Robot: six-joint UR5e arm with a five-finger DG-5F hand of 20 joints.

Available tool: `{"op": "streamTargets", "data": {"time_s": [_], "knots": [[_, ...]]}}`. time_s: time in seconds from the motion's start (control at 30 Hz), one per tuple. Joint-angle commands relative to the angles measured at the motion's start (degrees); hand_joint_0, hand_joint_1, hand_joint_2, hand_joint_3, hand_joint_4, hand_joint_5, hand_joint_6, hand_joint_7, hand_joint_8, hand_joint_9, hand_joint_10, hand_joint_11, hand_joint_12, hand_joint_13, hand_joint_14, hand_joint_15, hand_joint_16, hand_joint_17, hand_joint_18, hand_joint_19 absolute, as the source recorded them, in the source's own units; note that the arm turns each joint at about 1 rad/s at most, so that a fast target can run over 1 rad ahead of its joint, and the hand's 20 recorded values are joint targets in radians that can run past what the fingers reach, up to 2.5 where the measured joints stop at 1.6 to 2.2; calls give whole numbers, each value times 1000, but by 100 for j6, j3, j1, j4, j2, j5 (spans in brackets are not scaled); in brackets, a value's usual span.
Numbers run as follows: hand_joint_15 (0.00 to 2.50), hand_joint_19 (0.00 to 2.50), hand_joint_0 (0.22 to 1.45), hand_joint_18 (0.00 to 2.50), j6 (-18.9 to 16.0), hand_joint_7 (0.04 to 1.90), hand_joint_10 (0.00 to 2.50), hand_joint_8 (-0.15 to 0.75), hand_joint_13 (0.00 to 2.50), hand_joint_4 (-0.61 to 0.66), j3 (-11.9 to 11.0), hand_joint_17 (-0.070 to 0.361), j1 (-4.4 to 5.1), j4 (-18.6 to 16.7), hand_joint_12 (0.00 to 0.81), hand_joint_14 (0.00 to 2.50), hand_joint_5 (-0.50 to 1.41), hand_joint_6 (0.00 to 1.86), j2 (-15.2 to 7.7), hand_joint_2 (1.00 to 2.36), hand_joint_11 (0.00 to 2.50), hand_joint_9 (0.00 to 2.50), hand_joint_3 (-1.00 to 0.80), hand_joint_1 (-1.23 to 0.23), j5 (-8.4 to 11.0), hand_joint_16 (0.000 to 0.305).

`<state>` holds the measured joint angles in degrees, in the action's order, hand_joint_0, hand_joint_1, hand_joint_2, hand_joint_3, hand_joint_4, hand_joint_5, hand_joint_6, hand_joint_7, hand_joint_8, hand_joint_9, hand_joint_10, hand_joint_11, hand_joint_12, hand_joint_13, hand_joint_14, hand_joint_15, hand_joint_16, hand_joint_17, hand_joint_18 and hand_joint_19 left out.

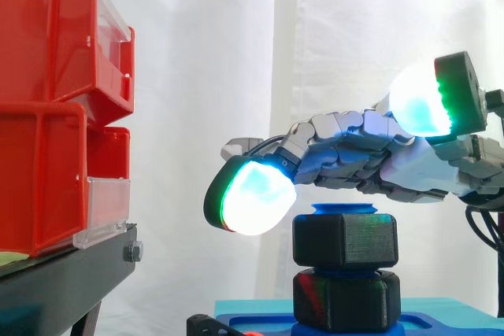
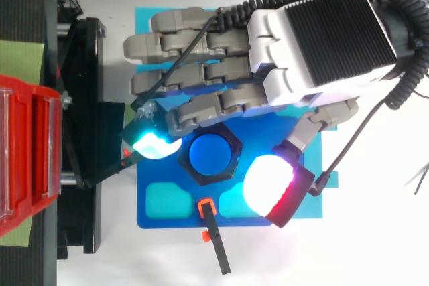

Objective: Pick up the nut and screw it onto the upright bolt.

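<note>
Red bins (image 1: 39, 179) stacked on blk stand (image 1: 71, 273) (left side), white curtain (image 1: 220, 53) behind.

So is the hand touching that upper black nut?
Cannot tell: side view puts the hand right beside the upper nut; neither gap nor contact shows plainly.

The nut (image 1: 344, 240) sits on the upright bolt (image 2: 210, 154), which stands on a plate (image 2: 167, 221). Stacked bins (image 1: 47, 108) lie left on a stand (image 1: 63, 277). The hand (image 1: 354, 155) hangs just above the nut.
</note>
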<state>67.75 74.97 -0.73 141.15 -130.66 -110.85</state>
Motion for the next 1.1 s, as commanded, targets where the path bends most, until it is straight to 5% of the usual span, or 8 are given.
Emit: {"op": "streamTargets", "data": {"time_s": [0.0, 0.8, 1.07], "knots": [[0, 0, 467, 0, 1, 692, 0, 112, 0, 129, -8, 98, -15, -17, 299, 0, -60, 502, -3, 1000, 0, 275, -500, 112, -16, 43], [0, 0, 496, 0, -7, 1075, 0, 139, 274, 115, -52, 69, -94, -140, 249, 0, 39, 505, 6, 1000, 0, 701, -500, -66, -183, 30], [0, 0, 502, 80, 1, 1182, 0, 149, 405, 79, -166, 57, -199, -87, 223, 0, 63, 504, 6, 1000, 0, 886, -500, -112, -385, 25]]}}
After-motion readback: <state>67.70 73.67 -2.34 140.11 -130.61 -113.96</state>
